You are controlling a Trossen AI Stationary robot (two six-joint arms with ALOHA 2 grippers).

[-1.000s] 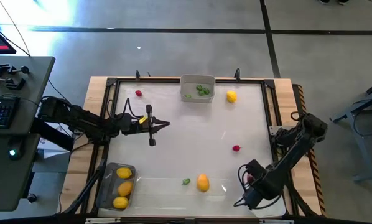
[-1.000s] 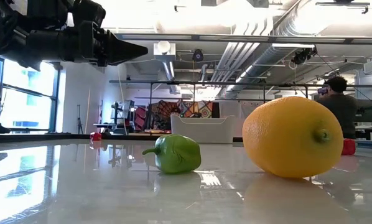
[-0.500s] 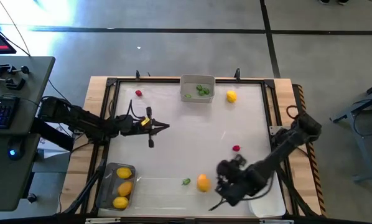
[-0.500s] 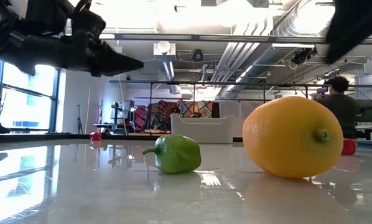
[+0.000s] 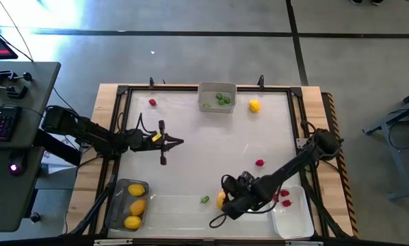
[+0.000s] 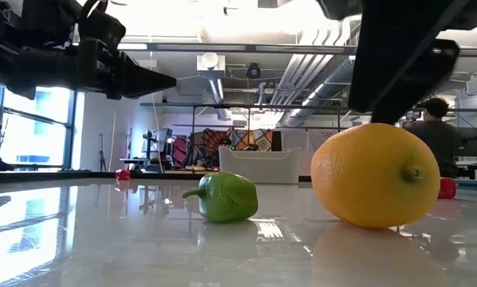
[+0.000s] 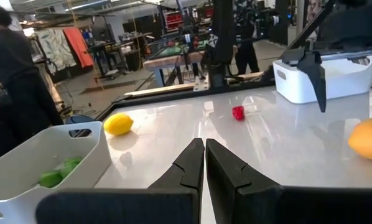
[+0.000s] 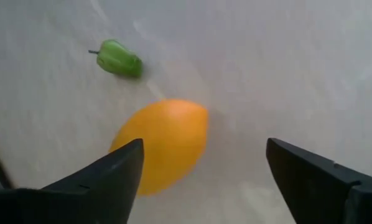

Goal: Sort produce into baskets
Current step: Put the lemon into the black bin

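Observation:
An orange-yellow lemon (image 5: 222, 199) lies near the table's near edge, with a small green pepper (image 5: 204, 199) to its left. My right gripper (image 8: 201, 174) hangs open just above the lemon, slanting down, one finger on each side of it and nothing between them; in the low view it (image 6: 398, 68) shows dark over the fruit (image 6: 376, 175). My left gripper (image 5: 176, 142) is shut and empty, held level over the table's left half. Another lemon (image 5: 254, 105) and two red pieces (image 5: 260, 162) (image 5: 152, 102) lie loose on the table.
A grey basket (image 5: 207, 89) with green pieces stands at the far edge. A dark-tinted basket (image 5: 117, 186) with three lemons sits at the near left corner. A white basket (image 5: 293, 220) with red pieces is at the near right. A person stands in the room beyond.
My right gripper has swung from over the white basket toward the table's left along the near edge, turning and tipping downward, and now stands over the lemon. No fruit has moved.

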